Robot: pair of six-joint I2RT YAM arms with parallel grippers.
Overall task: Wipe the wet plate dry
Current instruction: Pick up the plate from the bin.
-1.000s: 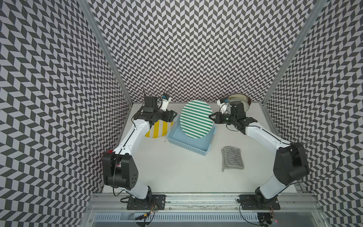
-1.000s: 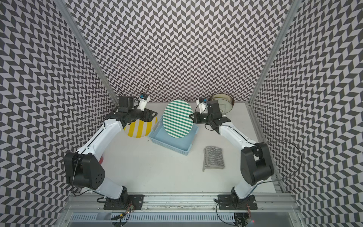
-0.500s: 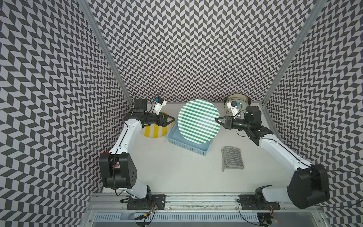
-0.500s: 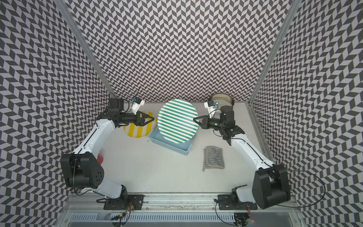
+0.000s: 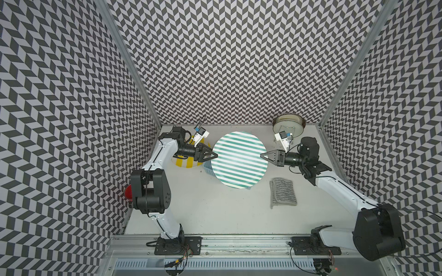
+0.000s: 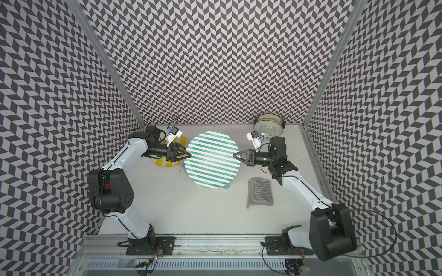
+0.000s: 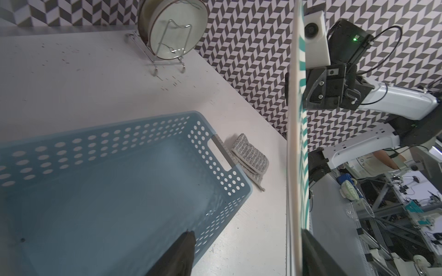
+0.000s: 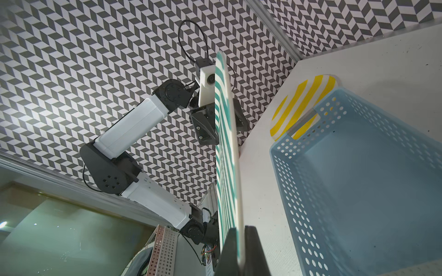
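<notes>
Cloth [image 5: 283, 191] one, basket [image 7: 119, 143] one, green plate [image 5: 239, 162] one.

The plate [image 5: 240, 160] is a round white disc with teal-green stripes. It is held up off the counter [image 5: 215, 210] near the centre of both top views, with its striped face turned up towards the camera and its right rim pinched in the right gripper [image 5: 263, 154]. The cloth [image 5: 283, 194] is a grey-and-white ribbed rectangle, folded flat, lying on the counter just below and to the right of the plate in the frame, apart from it.
</notes>
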